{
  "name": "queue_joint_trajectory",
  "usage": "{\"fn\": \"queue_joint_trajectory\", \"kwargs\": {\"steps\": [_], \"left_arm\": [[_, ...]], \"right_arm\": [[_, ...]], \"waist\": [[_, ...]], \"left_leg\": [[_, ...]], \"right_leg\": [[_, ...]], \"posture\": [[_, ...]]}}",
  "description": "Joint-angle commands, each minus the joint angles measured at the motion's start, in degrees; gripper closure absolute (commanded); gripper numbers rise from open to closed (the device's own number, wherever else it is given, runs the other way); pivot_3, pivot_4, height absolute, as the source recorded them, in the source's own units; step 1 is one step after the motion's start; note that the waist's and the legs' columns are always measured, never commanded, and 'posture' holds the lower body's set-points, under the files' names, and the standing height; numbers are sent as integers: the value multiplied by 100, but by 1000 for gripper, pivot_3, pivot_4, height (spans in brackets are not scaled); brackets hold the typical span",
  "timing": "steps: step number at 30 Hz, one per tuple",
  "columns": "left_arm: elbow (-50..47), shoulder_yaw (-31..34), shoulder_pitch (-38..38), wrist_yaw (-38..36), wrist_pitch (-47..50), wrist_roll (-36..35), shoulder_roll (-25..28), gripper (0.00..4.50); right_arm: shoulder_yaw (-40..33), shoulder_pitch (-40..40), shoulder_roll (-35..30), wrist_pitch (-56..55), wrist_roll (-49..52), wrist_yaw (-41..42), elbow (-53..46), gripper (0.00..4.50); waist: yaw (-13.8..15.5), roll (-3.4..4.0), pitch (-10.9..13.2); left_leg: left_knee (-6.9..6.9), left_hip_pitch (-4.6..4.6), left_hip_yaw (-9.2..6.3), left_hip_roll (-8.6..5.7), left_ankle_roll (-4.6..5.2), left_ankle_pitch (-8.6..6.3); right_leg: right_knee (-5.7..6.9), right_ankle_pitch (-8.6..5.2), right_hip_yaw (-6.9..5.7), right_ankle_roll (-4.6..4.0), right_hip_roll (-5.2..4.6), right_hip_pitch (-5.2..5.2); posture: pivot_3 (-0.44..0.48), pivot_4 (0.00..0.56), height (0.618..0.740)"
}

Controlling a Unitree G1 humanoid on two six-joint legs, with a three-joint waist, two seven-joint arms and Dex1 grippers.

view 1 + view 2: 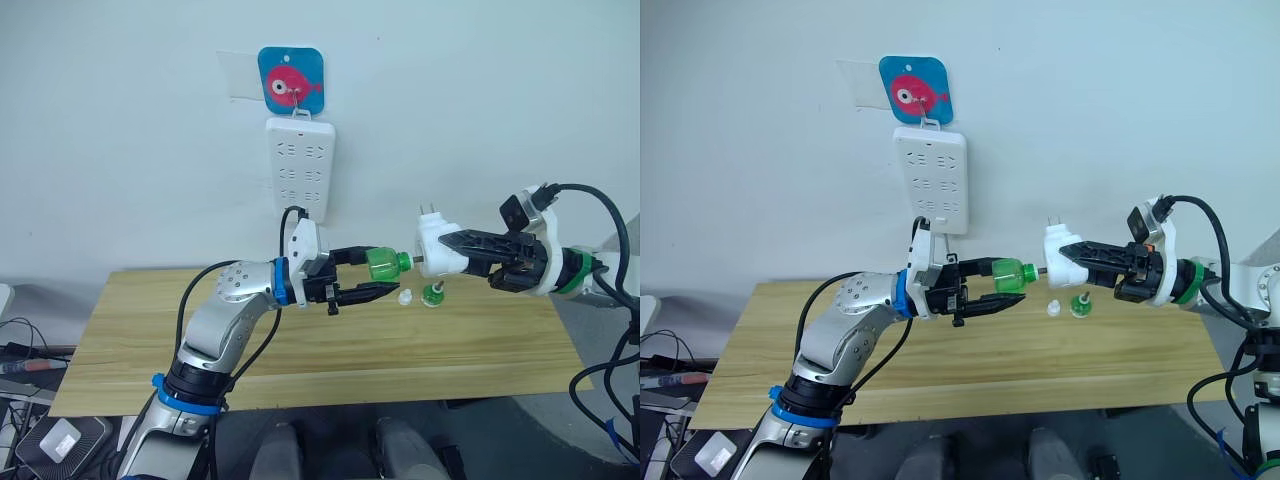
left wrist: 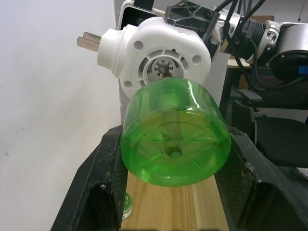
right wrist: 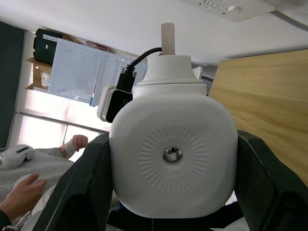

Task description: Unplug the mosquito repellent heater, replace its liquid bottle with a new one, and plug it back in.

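Observation:
My right gripper (image 1: 450, 252) is shut on the white mosquito repellent heater (image 1: 432, 238), held in the air above the table with its prongs pointing up toward the wall. My left gripper (image 1: 383, 272) is shut on a translucent green bottle (image 1: 381, 263), lying sideways, neck and thin wick aimed at the heater's round socket (image 2: 162, 69) and almost touching it. A second small green bottle (image 1: 433, 292) stands on the table below the heater, beside a loose white cap (image 1: 405, 297). Which bottle is the new one, I cannot tell.
A long white power strip (image 1: 301, 165) hangs on the wall under a blue fish hook (image 1: 291, 82), behind and above both grippers. The wooden table (image 1: 300, 350) spreads out below. A person's hands (image 3: 19, 192) show far off in the right wrist view.

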Motion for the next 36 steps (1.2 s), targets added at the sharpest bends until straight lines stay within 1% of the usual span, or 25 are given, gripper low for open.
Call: {"fn": "queue_joint_trajectory", "kwargs": {"steps": [1, 13, 19, 25, 31, 36], "left_arm": [[-159, 104, -177, 56, -92, -134, -84, 2279], [-219, 21, -163, -94, 17, -175, -67, 2279], [-413, -29, -87, -226, 158, -269, 12, 2279], [-400, -18, -111, -263, 195, -290, 66, 2279], [-161, -25, -249, -137, 26, -76, -33, 2279], [-191, -157, -237, -141, 9, -30, -103, 2279]], "right_arm": [[-19, -125, -71, 78, 204, 55, -90, 1555], [-2, -160, -10, 45, 204, 14, -125, 1555], [-19, -189, -34, 33, 204, -55, -45, 1555], [-26, -207, -34, 38, 204, -83, 5, 1555], [-18, -228, 64, 16, 204, -75, -125, 1555], [-13, -264, 239, -91, 204, -213, -360, 1555]], "waist": [[0, 0, 0], [0, -1, 1], [-1, -1, 3], [-1, -1, 4], [-1, -2, 5], [-2, -2, 5]], "left_leg": [[0, 0, 0, 0, 0, 0], [0, 0, 0, 0, 0, 0], [0, 0, 0, 0, 0, 0], [0, -1, 0, 0, 0, 0], [0, -1, 0, 0, 0, 0], [-1, -2, 0, 0, 0, 0]], "right_leg": [[0, 0, 0, 0, 0, 0], [0, 0, 0, 0, 0, 0], [0, 0, 0, 0, 0, -1], [0, 0, 0, 0, 0, -1], [0, 0, 0, 0, 0, -2], [0, 0, 0, 0, 0, -3]], "posture": [[-42, 173, 740], [-45, 173, 740], [-48, 173, 740], [-47, 173, 740], [-49, 171, 740], [-51, 170, 740]]}}
